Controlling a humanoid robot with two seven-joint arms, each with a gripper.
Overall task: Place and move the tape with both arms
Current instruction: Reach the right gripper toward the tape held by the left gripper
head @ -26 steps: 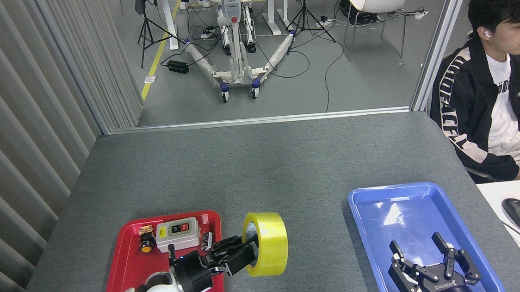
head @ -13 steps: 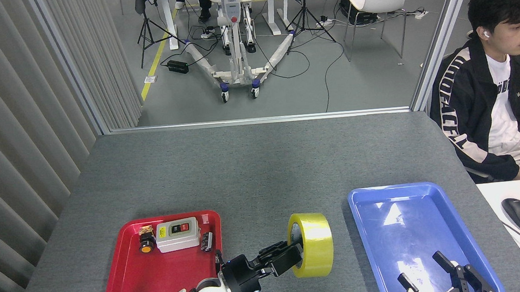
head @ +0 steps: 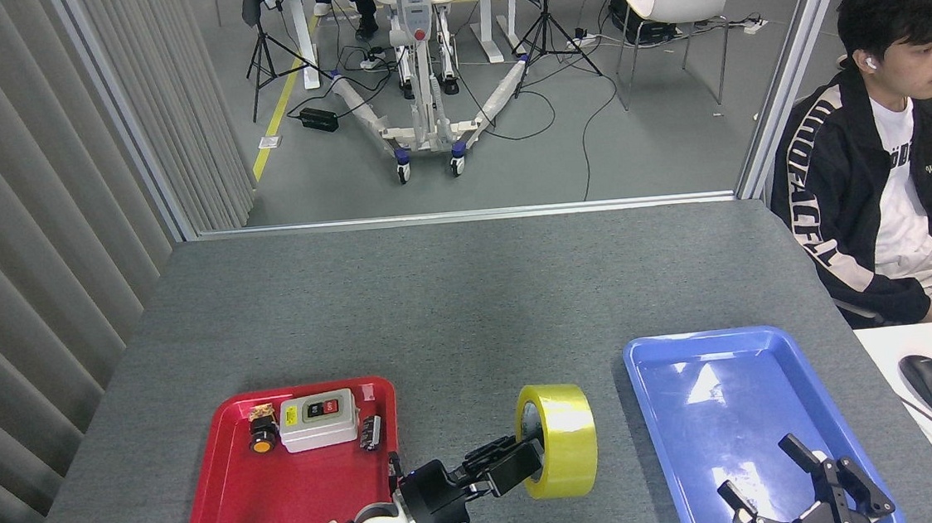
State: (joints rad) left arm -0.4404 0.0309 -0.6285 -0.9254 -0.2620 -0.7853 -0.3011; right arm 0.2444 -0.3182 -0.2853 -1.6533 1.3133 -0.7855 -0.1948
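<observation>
The left gripper, clamped on the tape, had carried it rightward off the red tray and then stopped, holding it upright over the surface between trays. The right gripper was moving, spread open over the blue tray, likely for handover.

You have a red tray at the left of the grey table holding a switch box and an orange push button. A blue tray sits right. A seated person is beside a mouse.
</observation>
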